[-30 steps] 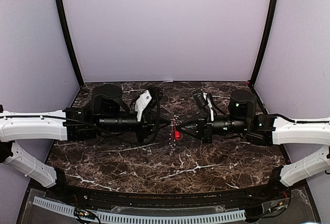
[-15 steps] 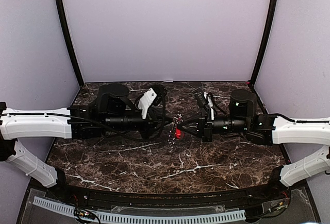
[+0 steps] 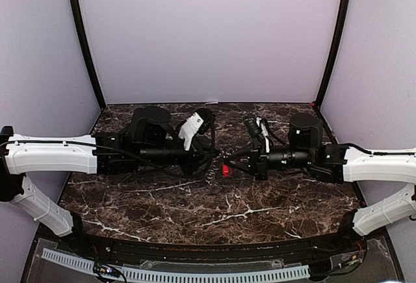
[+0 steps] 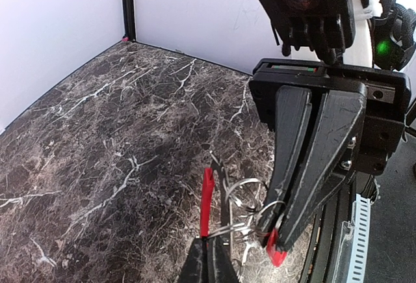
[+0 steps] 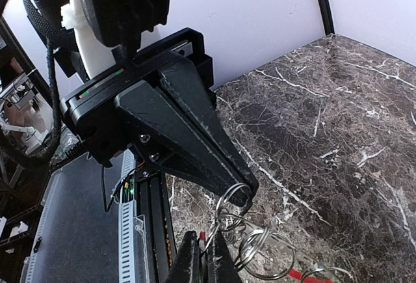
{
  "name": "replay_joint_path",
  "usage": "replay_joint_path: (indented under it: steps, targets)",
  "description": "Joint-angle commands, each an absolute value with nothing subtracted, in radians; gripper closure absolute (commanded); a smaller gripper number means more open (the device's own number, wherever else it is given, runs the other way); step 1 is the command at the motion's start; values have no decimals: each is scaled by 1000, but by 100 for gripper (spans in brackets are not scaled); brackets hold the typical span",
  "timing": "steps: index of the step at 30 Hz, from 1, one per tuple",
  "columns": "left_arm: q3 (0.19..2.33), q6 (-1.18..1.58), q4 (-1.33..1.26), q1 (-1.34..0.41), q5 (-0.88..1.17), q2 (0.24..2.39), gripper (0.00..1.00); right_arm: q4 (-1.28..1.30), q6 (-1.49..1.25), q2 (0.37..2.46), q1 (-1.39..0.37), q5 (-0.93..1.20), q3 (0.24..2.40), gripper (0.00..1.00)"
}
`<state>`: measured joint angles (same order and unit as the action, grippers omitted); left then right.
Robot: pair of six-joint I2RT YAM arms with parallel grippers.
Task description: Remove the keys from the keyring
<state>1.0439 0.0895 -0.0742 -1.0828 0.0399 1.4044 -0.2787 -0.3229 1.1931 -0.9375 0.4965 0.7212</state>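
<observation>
A: Slippage is the worry. The right gripper (image 4: 275, 236), pinched shut on the key (image 4: 276, 256) by its red head, could lose it if the wire coil resists.

B: And the left gripper (image 4: 208, 265)?

A: It is clamped on the keyring (image 4: 227, 230) at its silver wire. Key and ring hang between both tips, above the table (image 4: 97, 153).
</observation>
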Motion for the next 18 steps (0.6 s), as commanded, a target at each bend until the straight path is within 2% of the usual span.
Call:
replay_joint_path:
  steps: [1, 11, 18]
  targets:
    - [1035, 71, -53, -1069, 30, 1403, 100, -342, -305, 1180, -943, 525, 731, 100]
    - [1031, 33, -57, -1080, 61, 1406, 100, -314, -291, 1203, -943, 502, 750, 100]
    - [1044, -15, -34, -1116, -23, 1413, 100, -280, -275, 1229, -943, 475, 775, 100]
